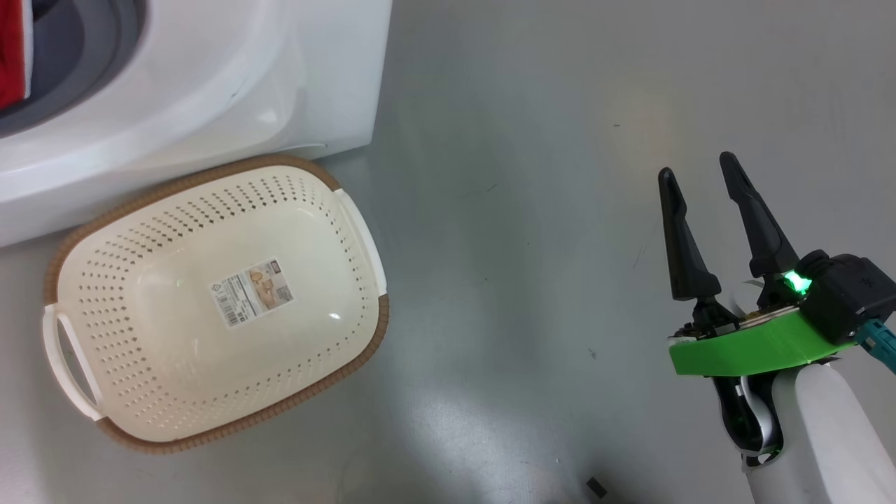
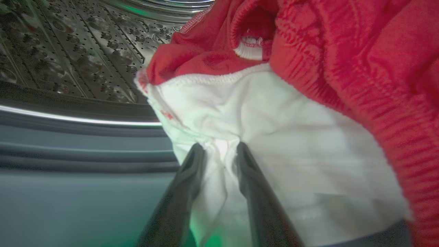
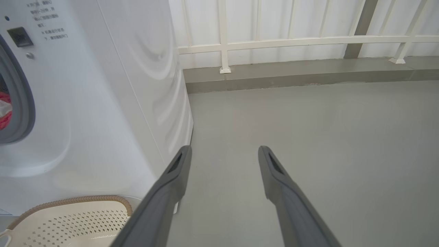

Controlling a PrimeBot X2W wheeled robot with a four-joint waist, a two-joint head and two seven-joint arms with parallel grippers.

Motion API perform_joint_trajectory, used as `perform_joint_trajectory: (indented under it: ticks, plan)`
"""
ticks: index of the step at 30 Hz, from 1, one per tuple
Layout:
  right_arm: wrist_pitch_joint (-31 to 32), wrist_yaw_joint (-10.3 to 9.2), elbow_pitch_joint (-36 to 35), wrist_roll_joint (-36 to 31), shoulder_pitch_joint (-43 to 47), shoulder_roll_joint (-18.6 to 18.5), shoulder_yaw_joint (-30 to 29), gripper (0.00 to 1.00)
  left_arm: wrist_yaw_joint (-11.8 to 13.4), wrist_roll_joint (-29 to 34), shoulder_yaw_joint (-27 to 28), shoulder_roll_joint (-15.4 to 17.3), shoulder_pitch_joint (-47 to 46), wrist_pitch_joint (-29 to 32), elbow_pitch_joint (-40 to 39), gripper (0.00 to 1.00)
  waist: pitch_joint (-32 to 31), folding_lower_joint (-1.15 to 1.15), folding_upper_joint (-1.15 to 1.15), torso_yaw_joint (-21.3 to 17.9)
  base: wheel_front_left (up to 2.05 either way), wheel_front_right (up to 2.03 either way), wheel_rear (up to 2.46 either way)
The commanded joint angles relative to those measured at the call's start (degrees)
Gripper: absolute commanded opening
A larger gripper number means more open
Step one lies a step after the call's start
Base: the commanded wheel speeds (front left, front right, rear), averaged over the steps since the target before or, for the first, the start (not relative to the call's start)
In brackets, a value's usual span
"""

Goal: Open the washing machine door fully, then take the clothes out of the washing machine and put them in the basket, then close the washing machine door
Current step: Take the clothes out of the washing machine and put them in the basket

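Bright, even light; small glare on basket [image 1: 175, 280]

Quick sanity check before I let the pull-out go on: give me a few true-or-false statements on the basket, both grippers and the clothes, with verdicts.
1. The basket holds clothes. False: it is empty, with just a sticker on its bottom.
2. The right gripper is open above the floor. True.
3. A white fold of the clothes sits between the left gripper fingers. True.
4. The clothes lie outside the washing machine. False: they are in its drum.
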Motion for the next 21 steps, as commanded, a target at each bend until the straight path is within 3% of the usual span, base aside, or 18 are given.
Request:
perform_joint_trajectory:
  ticks: [1, 12, 18, 21]
  plan:
    - [-0.35, 0.36, -1.07, 0.29, -0.27, -0.42, 0.86, 1.0, -0.72, -0.64, 0.51, 3.92, -0.69, 0.41, -0.34, 0.0, 0.07, 0.0, 0.0, 0.04, 0.0, 0.0, 0.0]
    - [-0.35, 0.36, -0.7, 0.35, -0.43, -0.42, 0.54, 1.0, -3.27, -6.95, 4.23, 2.06, 1.51, -12.42, -2.56, 0.0, -0.73, 0.0, 0.0, 1.04, 0.0, 0.0, 0.0]
    - [-0.35, 0.36, -0.39, -0.1, 0.06, -0.42, -0.18, 1.0, -8.58, -14.75, 9.78, -0.48, 5.16, -17.37, -7.23, 0.0, -1.88, 0.0, 0.0, 2.12, 0.0, 0.0, 0.0]
    - [-0.35, 0.36, -0.51, -0.49, 0.19, -0.42, -0.5, 1.0, -11.54, -17.85, 12.55, -1.69, 8.04, -17.5, -14.92, 0.0, -2.23, 0.0, 0.0, 2.71, 0.0, 0.0, 0.0]
